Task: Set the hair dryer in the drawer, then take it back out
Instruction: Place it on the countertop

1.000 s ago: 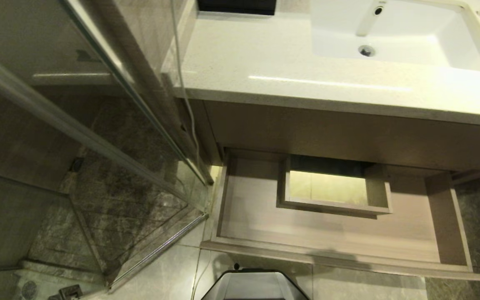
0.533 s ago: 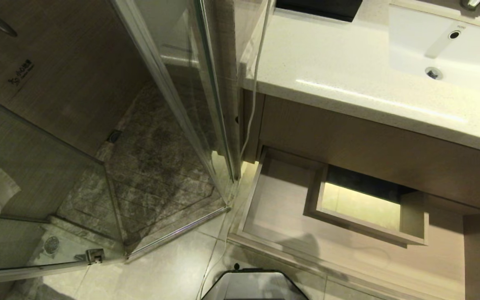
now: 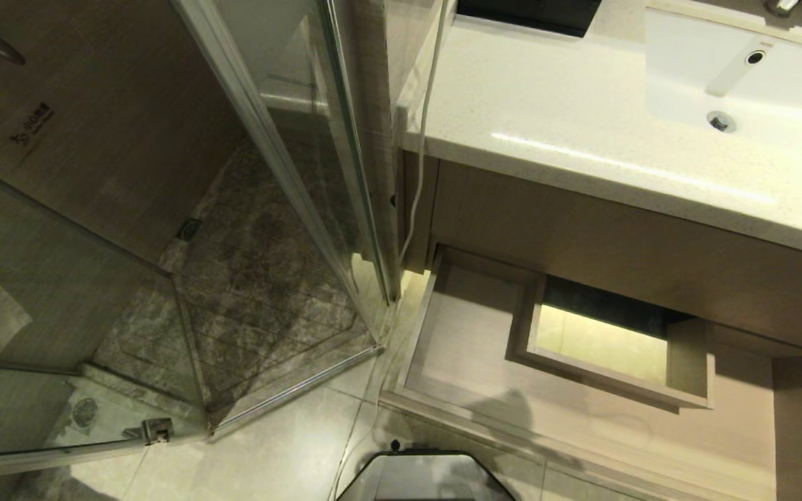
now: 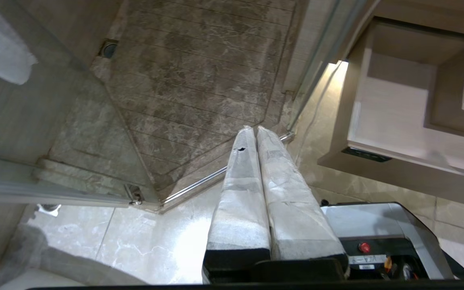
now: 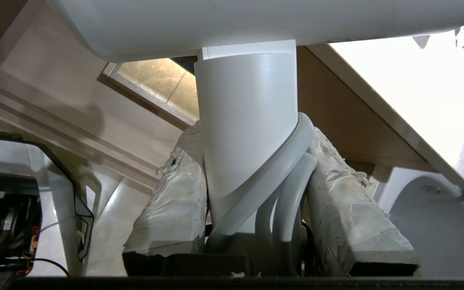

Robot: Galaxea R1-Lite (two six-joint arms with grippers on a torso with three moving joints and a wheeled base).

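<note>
Hair dryer (image 5: 248,121): clear of the drawer, carried by the right gripper. White handle stands between the taped fingers; the barrel spans the upper edge of the right wrist view. White cord is wound round the lower handle.

Right gripper (image 5: 256,177): pinching the hair dryer handle, one wrapped finger (image 5: 167,201) on each side. Not visible in the head view.

Left gripper (image 4: 256,133): jaws pressed together, nothing between them. Hangs over the pale floor tiles (image 4: 135,233), tips pointing toward the shower threshold.

Drawer (image 3: 470,362): pulled out below the vanity, at about 4 o'clock in the head view. Light wood-grain bottom, bare where visible. Its right end runs out of the head view.

Boxed cutout (image 3: 610,348): framed square opening toward the back of the drawer, lit yellow inside.

Drawer label (image 4: 365,154): small dark strip on the front face, at the corner nearest the shower.

Countertop (image 3: 568,125): pale stone slab above the drawer, at 1 o'clock in the head view.

Sink (image 3: 777,90): white basin set in the countertop, at 2 o'clock, drain visible.

Shower enclosure (image 3: 269,153): glass panels in metal frames, from 9 to 12 o'clock; dark mottled stone floor inside.

Robot base (image 3: 429,476): dark-edged housing at 6 o'clock, just in front of the drawer.
</note>
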